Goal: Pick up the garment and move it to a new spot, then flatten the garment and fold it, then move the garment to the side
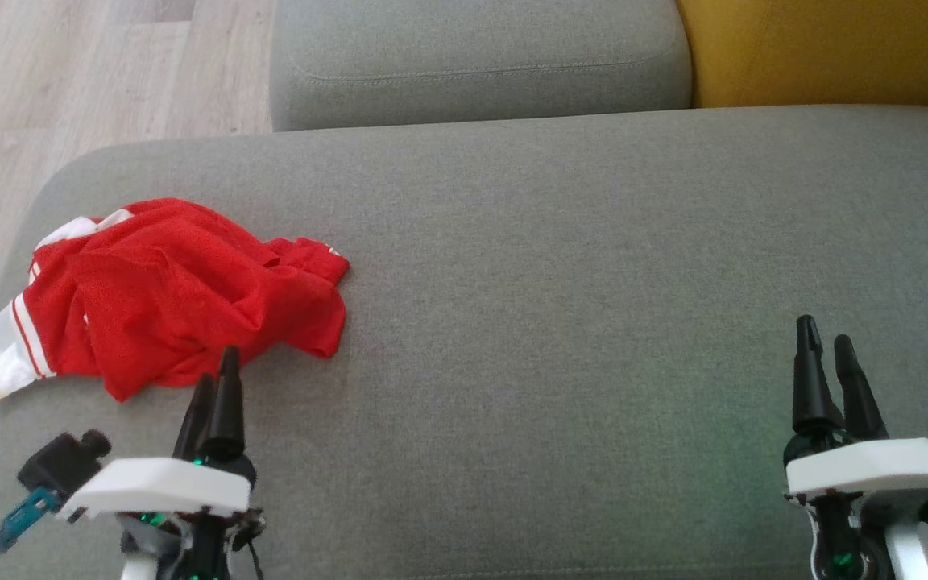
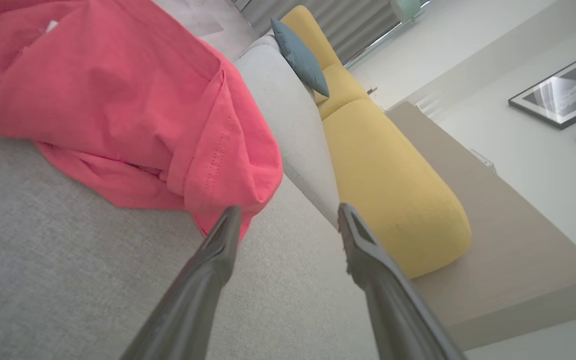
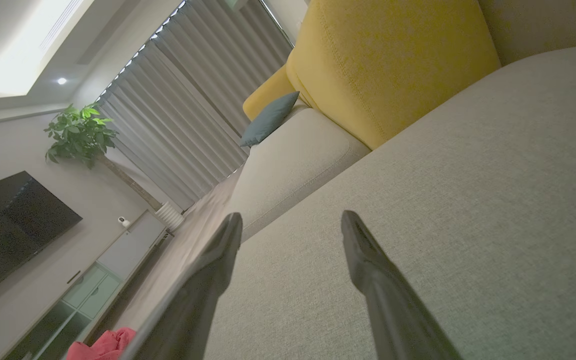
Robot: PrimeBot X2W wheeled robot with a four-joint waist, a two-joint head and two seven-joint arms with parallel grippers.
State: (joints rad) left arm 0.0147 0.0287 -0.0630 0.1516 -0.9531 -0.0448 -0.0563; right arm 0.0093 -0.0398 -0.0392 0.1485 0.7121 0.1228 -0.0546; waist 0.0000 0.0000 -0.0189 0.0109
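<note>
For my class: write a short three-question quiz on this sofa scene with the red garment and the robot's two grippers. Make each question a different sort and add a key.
1. True or false: the red garment lies crumpled on the grey sofa seat, not yet flattened.
2. Fill in: the jaws of the right gripper stand ____ and hold nothing.
3. Which is nearer the garment? A) the left gripper; B) the right gripper; C) both equally near.

Key: 1 true; 2 open; 3 A.
</note>
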